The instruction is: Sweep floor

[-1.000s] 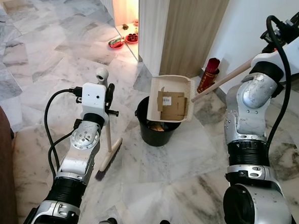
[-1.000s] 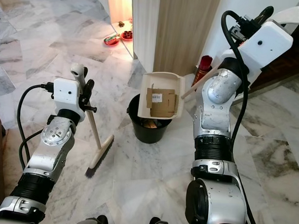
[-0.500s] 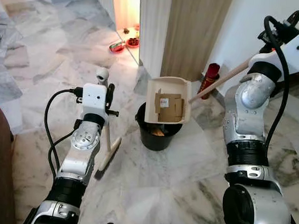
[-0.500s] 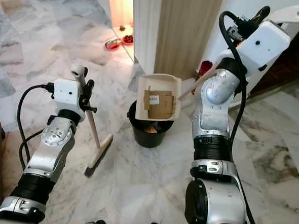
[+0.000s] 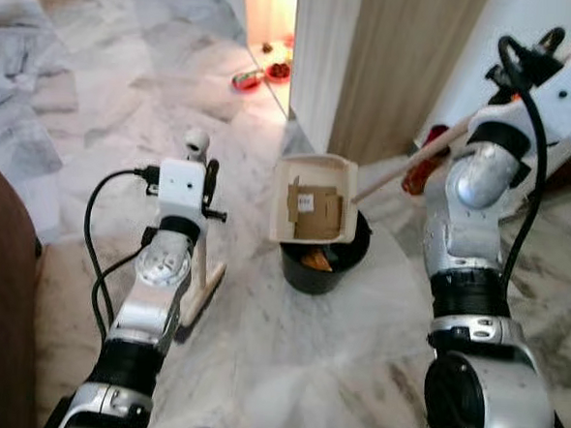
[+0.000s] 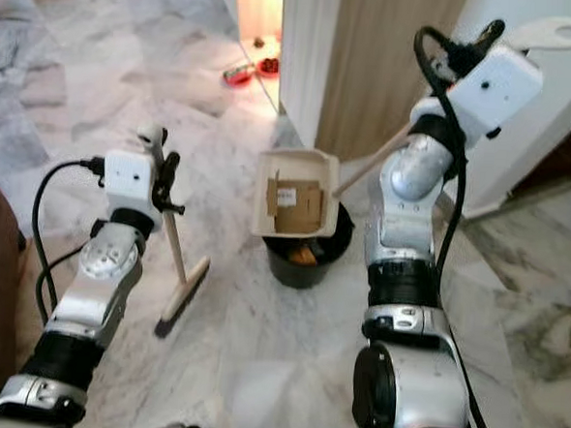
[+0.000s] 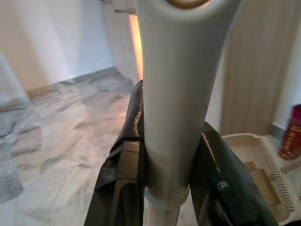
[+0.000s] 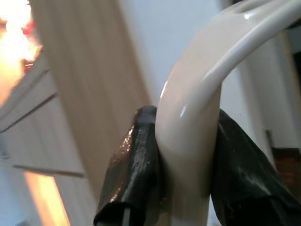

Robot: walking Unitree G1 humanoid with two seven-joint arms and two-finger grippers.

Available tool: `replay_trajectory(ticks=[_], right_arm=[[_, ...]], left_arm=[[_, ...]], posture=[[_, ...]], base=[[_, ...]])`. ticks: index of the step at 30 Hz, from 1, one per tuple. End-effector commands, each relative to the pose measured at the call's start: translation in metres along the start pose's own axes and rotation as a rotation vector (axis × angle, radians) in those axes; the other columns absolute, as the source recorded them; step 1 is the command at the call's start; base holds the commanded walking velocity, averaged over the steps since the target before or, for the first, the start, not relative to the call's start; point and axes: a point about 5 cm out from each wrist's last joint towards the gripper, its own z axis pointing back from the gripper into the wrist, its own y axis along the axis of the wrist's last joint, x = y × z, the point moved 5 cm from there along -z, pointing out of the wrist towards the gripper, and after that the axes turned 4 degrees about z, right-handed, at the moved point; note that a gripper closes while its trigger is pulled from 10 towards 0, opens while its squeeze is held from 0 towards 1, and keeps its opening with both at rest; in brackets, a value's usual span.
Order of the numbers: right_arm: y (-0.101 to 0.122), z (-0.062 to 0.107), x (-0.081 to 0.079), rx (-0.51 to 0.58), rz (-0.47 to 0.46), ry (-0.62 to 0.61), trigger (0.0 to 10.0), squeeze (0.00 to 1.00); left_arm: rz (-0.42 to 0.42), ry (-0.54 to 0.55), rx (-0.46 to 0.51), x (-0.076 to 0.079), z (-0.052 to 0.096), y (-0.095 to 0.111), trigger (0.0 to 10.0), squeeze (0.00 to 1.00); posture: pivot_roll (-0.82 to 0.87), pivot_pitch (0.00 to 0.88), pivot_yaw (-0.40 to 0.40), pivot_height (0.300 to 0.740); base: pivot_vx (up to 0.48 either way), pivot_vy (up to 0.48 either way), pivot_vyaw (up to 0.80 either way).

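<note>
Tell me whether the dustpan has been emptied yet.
Not yet: the dustpan, tipped over the black bucket, still holds a cardboard piece.

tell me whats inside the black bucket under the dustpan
Orange-brown scraps show through the open part of the black bucket. The dustpan, tilted above it with flat cardboard pieces in it, covers the rest, so the remaining contents cannot be seen.

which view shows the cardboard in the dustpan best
The left eye view: the cardboard lies flat in the tilted dustpan over the bin, seen whole. The right eye view shows the same, about as large. The left wrist view catches an edge.
</note>
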Motion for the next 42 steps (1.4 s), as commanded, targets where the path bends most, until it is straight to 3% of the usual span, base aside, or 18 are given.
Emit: replay_trajectory(ticks=[1, 12, 22, 34, 37, 42], right_arm=[[0.021, -0.005, -0.003, 0.079, -0.057, -0.007, 10.0, 0.00], [0.020, -0.006, -0.002, 0.070, -0.067, -0.013, 10.0, 0.00], [0.022, -0.007, -0.002, 0.076, -0.060, -0.019, 10.0, 0.00], [0.035, -0.006, -0.009, 0.145, -0.023, 0.032, 10.0, 0.00], [0.048, -0.005, -0.016, 0.227, 0.029, 0.082, 10.0, 0.00], [0.055, -0.002, -0.022, 0.274, 0.057, 0.123, 10.0, 0.00]], left_arm=[[-0.011, 0.003, 0.058, -0.002, -0.001, 0.014, 10.0, 0.00], [-0.013, 0.002, 0.060, -0.002, -0.001, 0.014, 10.0, 0.00], [-0.006, -0.016, 0.060, 0.001, -0.001, 0.014, 10.0, 0.00], [-0.003, -0.025, 0.057, 0.002, 0.000, 0.014, 10.0, 0.00], [0.001, -0.030, 0.056, 0.003, 0.000, 0.014, 10.0, 0.00], [0.002, -0.033, 0.056, 0.003, 0.000, 0.014, 10.0, 0.00]], posture=[[0.06, 0.154, -0.006, 0.740], [0.06, 0.163, -0.006, 0.740], [0.06, 0.177, -0.004, 0.740], [0.06, 0.188, -0.003, 0.740], [0.05, 0.189, 0.000, 0.740], [0.06, 0.188, 0.000, 0.740]], base=[[0.319, 0.000, 0.00], [0.315, 0.000, 0.00], [0.000, 0.000, 0.00], [0.000, 0.000, 0.00], [0.000, 0.000, 0.00], [0.000, 0.000, 0.00]])
